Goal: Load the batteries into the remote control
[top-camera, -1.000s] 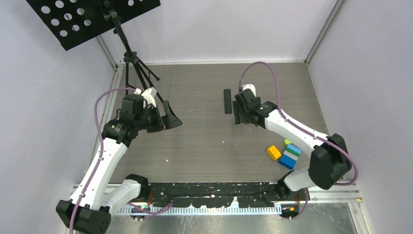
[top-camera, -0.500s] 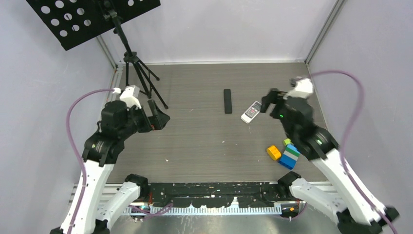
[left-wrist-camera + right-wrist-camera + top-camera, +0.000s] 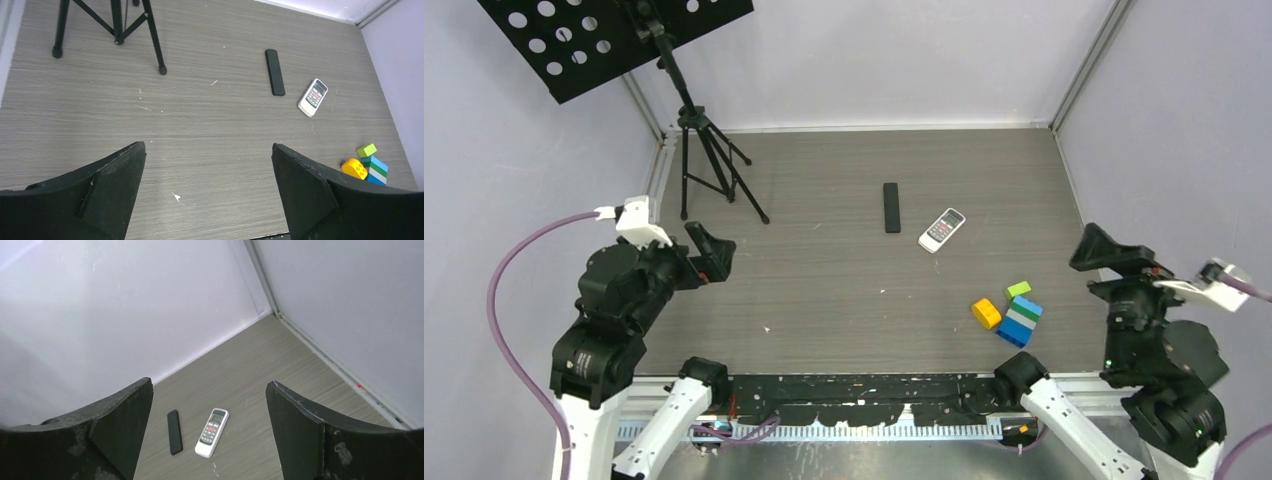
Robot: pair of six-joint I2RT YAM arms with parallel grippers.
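- Left tool (image 3: 208, 146): fingers spread wide with nothing between them, hovering over the near left of the tabletop (image 3: 824, 280).
- Tripod stand (image 3: 709, 170): ahead of the left tool, slightly to its left. Not part of the job.
- Black bar (image 3: 891, 207): lies flat, far ahead and to the right of the left tool. I cannot tell whether it is a battery cover.
- Remote control (image 3: 942, 229): lies button side up, just right of the bar and well ahead-left of the right tool.
- Toy blocks (image 3: 1012, 314): nearer the right tool, on its left.
- Right tool (image 3: 209, 382): fingers spread, empty, well clear of the remote.
- Batteries: I find none in any view.
- Step, as I judge it: neither tool is engaged. My next move is to locate the cells, then expose the remote's underside.
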